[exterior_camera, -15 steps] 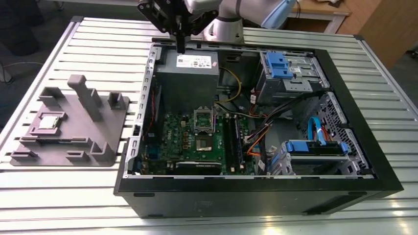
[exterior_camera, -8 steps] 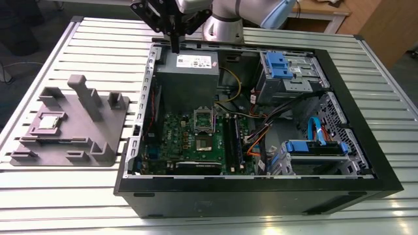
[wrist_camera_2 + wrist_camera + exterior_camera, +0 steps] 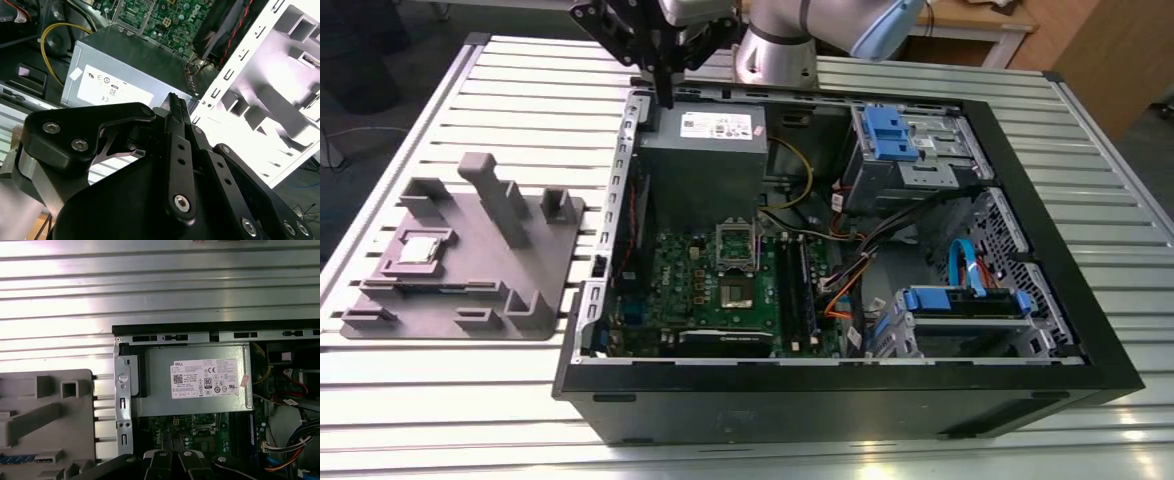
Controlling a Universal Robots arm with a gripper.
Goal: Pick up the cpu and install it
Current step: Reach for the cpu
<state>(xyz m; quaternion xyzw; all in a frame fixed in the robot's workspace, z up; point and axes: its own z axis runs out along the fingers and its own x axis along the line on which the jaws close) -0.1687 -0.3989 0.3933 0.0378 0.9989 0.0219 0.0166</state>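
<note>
The cpu (image 3: 424, 248), a small pale silver square, lies in a recess of the grey moulded tray (image 3: 520, 300) at the exterior view's left, beside the open computer case. My gripper (image 3: 667, 97) hangs over the case's far wall, above the grey power supply (image 3: 704, 150), well away from the cpu. In the second wrist view my gripper (image 3: 176, 102) is shut, its black fingers pressed together with nothing between them. On the green motherboard (image 3: 670, 290), the socket (image 3: 735, 293) lies bare with its shiny metal frame (image 3: 736, 243) flipped up.
A tall post rises from the tray (image 3: 45, 410) near the cpu. Inside the black case (image 3: 854, 405) are drive cages with blue clips (image 3: 887, 130), loose cables (image 3: 854, 280) and a yellow wire (image 3: 47, 35). The power supply (image 3: 200, 380) sits under my gripper. A ribbed metal table (image 3: 520, 90) carries everything.
</note>
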